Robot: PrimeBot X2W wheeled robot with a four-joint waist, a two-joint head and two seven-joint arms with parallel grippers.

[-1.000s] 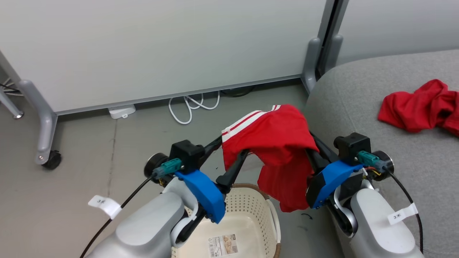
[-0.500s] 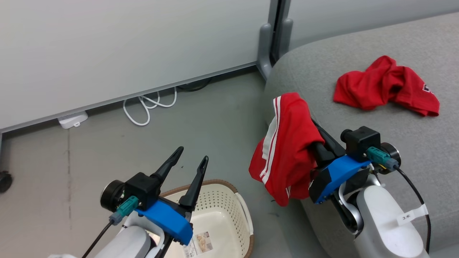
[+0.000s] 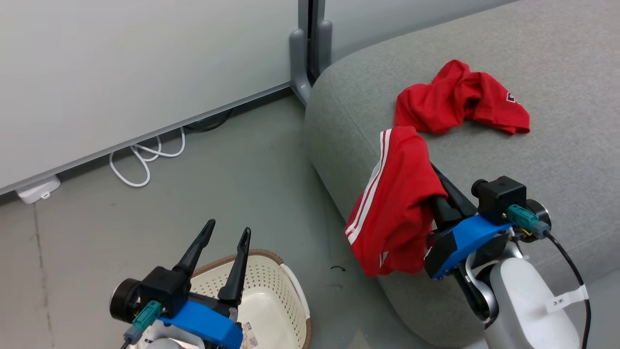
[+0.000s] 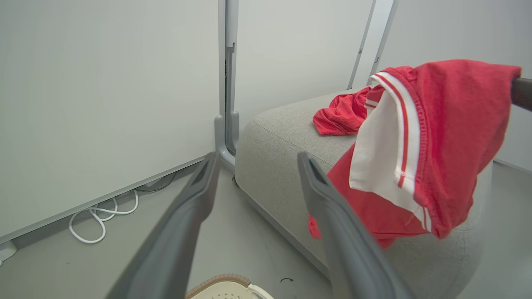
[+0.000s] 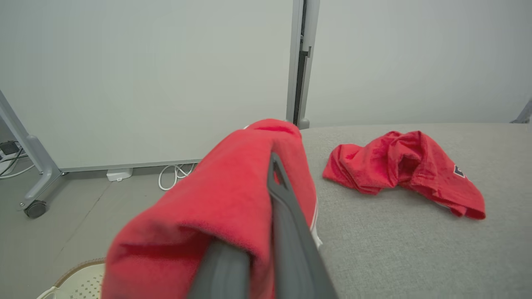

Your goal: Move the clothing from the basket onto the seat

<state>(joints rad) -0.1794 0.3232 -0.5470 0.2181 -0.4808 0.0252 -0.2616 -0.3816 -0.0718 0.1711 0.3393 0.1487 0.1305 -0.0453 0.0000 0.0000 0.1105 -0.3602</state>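
Head view: the grey seat spreads from 12 round to 4 o'clock. The cream basket, brown-rimmed, stands on the floor between 6 and 7 o'clock, apart from the seat. Of the clothing, a crumpled red shirt lies on the seat at 2 o'clock. A red garment with white stripes hangs between 3 and 4 o'clock, by the seat's rounded edge; whether it touches the cushion I cannot tell. It is draped over the right gripper, whose fingers are pinched closed on the cloth. The left gripper hovers at 8 o'clock above the basket's far rim, fingers spread wide, holding nothing. A white cable loops on the floor at 9 o'clock.
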